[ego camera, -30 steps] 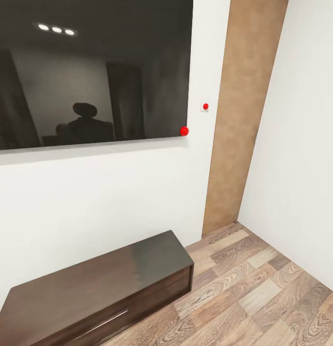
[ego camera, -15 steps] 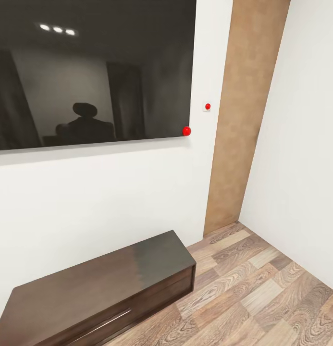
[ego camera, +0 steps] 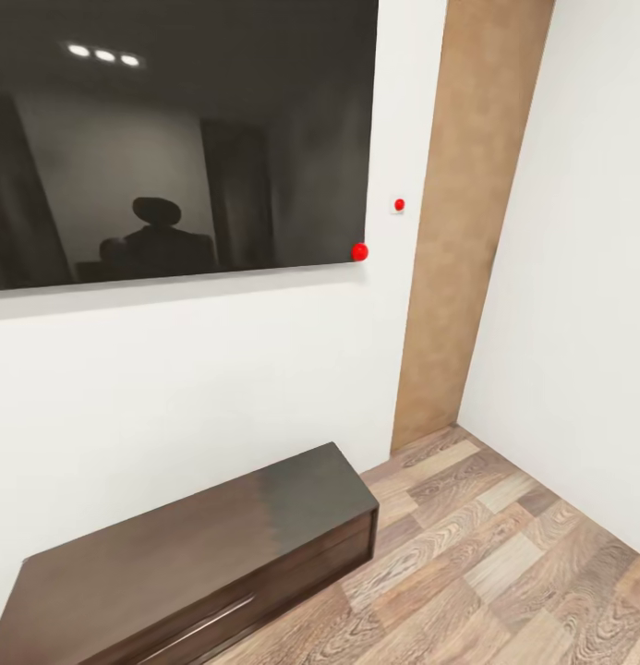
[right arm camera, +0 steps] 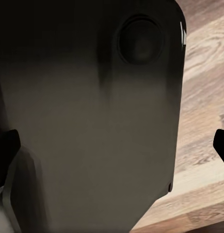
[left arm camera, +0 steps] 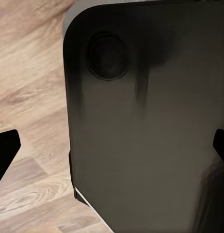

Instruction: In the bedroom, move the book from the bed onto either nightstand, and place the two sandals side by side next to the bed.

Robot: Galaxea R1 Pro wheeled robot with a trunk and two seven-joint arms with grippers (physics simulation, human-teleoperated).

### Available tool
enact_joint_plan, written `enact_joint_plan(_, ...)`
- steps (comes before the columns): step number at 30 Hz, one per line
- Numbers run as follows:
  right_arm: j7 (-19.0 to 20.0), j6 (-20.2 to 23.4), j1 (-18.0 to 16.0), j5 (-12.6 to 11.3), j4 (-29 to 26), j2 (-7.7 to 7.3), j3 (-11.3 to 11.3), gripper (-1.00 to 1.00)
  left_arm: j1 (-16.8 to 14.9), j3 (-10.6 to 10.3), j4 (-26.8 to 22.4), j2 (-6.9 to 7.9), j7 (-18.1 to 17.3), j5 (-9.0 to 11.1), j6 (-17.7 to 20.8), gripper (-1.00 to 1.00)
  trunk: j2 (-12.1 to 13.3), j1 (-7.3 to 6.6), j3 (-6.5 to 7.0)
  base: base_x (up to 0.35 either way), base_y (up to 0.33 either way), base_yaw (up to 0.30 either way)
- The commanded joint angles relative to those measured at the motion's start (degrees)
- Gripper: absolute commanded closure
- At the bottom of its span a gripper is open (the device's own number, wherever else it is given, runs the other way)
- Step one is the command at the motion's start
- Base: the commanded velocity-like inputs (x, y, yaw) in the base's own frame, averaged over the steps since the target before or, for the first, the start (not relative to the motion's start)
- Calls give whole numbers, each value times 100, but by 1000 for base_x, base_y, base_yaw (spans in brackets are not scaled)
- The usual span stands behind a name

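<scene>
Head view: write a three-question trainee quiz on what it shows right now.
1. True or false: a dark wall screen hangs above the low dark cabinet.
2. What colour is the round knob at the screen's lower corner?
A. red B. green C. blue
3. Fill in: the floor is made of ____ planks.

Key: 1 true; 2 A; 3 wood.

The large black wall-mounted screen is cut off at the top and left edges, and its dim reflection is too murky to read. The long low dark wooden cabinet runs off the near-left corner. The small white wall plate with a red dot is too small to identify.
</scene>
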Motion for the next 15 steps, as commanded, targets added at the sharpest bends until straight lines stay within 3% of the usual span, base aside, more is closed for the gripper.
enact_joint_plan(1,6,-7,-2,-6,1,-1,-13,-100,2,0,-15,2,-18,4,36,-100,-2,0,-5,0,6,-200)
enact_joint_plan(15,8,-5,-2,-7,1,2,-28,-100,2,-1,-15,1,-18,4,35,-100,-2,0,-5,0,2,-259)
